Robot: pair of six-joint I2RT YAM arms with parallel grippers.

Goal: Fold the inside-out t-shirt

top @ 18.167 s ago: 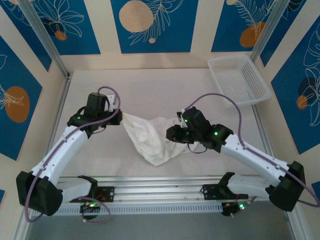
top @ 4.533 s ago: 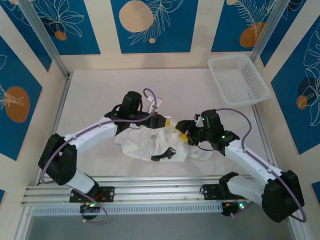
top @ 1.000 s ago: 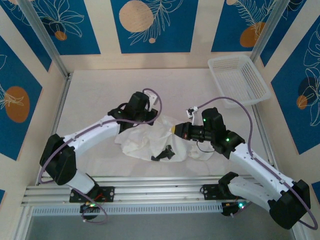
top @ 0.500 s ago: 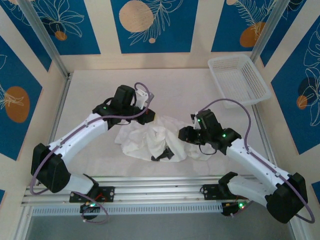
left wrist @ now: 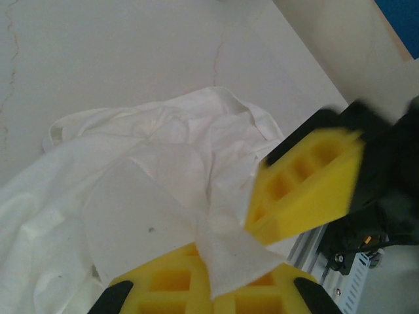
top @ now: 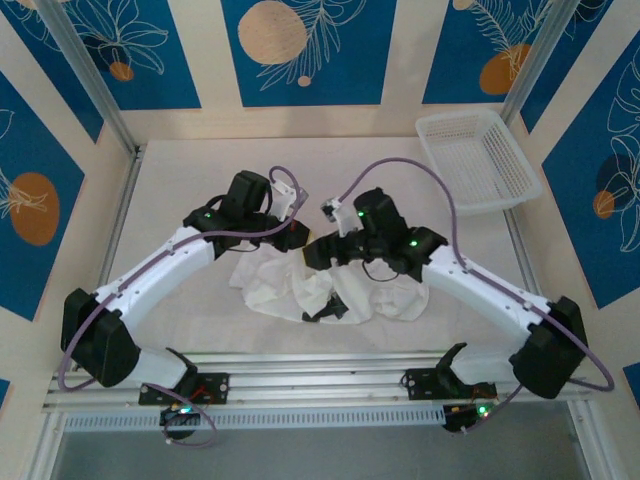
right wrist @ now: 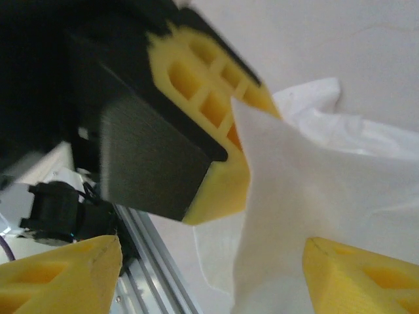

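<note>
The inside-out t-shirt (top: 372, 297) lies crumpled in a white heap on the table between the two arms. My left gripper (top: 295, 233) is shut on a raised corner of the t-shirt (left wrist: 230, 260), pinched between its yellow fingers (left wrist: 163, 286). My right gripper (top: 318, 252) sits close beside the left one, jaws open wide. In the right wrist view its yellow fingertips (right wrist: 62, 275) stand far apart, and the lifted cloth (right wrist: 308, 196) hangs between them untouched. The left gripper's yellow finger (right wrist: 204, 104) shows just above the cloth.
A white plastic mesh basket (top: 478, 160) stands at the back right corner. The aluminium rail (top: 320, 380) runs along the near edge, just below the heap. Bare tabletop (top: 180, 180) lies behind and to the left of the arms.
My right gripper went from shut to open and swung left, up to the left gripper. The left gripper drew back a little to the left, still holding the cloth corner.
</note>
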